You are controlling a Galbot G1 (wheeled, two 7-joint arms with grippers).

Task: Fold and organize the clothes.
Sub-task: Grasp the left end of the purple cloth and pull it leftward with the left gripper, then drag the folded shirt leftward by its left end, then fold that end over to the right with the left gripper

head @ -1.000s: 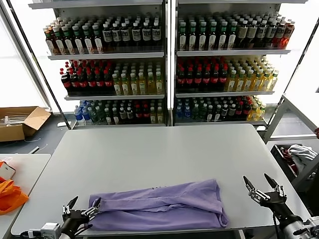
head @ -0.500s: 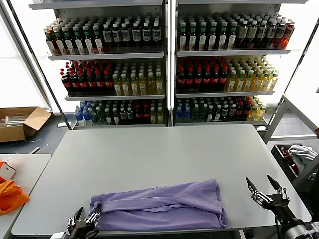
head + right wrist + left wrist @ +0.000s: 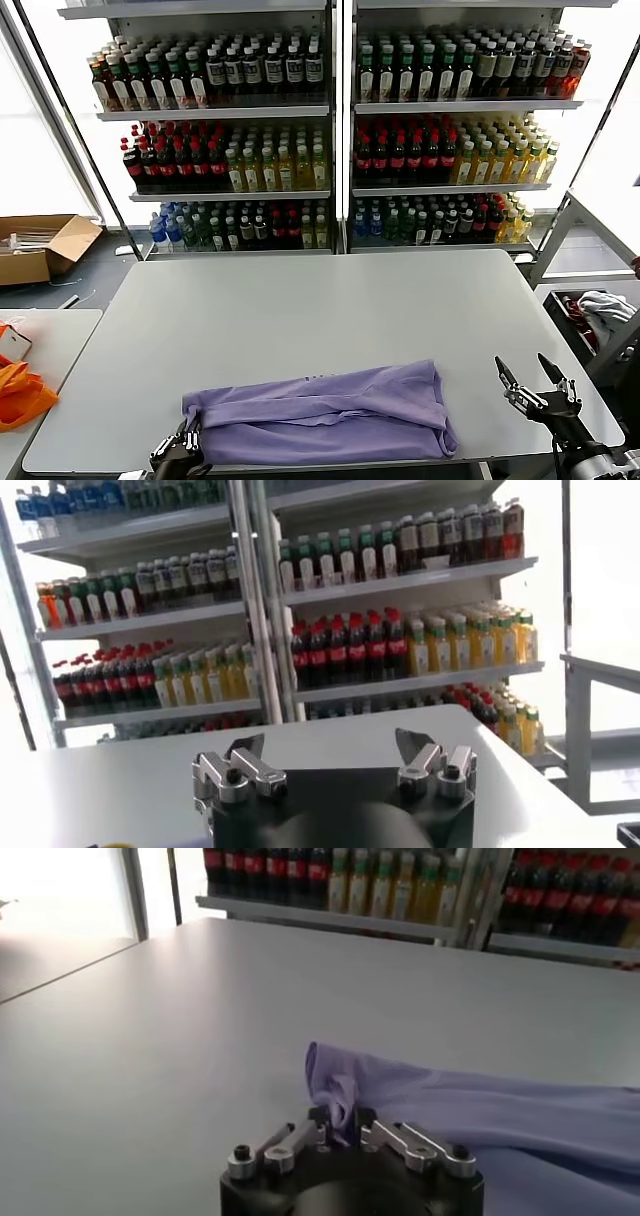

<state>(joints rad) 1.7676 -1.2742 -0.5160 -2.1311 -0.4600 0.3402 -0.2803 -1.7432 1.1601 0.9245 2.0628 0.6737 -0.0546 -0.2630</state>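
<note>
A lavender T-shirt (image 3: 330, 410), one of the clothes, lies folded into a long band along the front edge of the grey table (image 3: 300, 300). My left gripper (image 3: 185, 440) is at the band's left end, low at the table's front edge. In the left wrist view the left gripper (image 3: 340, 1120) is shut on a bunched corner of the shirt (image 3: 480, 1118), with purple fabric pinched between its fingertips. My right gripper (image 3: 519, 358) hovers open off the shirt's right end, near the table's front right corner. Nothing is between the right gripper's (image 3: 328, 740) fingers.
Shelves of bottled drinks (image 3: 330, 130) stand behind the table. A side table with an orange cloth (image 3: 20, 395) sits at the left, with a cardboard box (image 3: 40, 245) on the floor beyond. A bin holding cloths (image 3: 595, 310) is at the right.
The left gripper dropped lower at the shirt's left end and closed from open onto its corner. The right gripper drifted slightly right and down, staying open.
</note>
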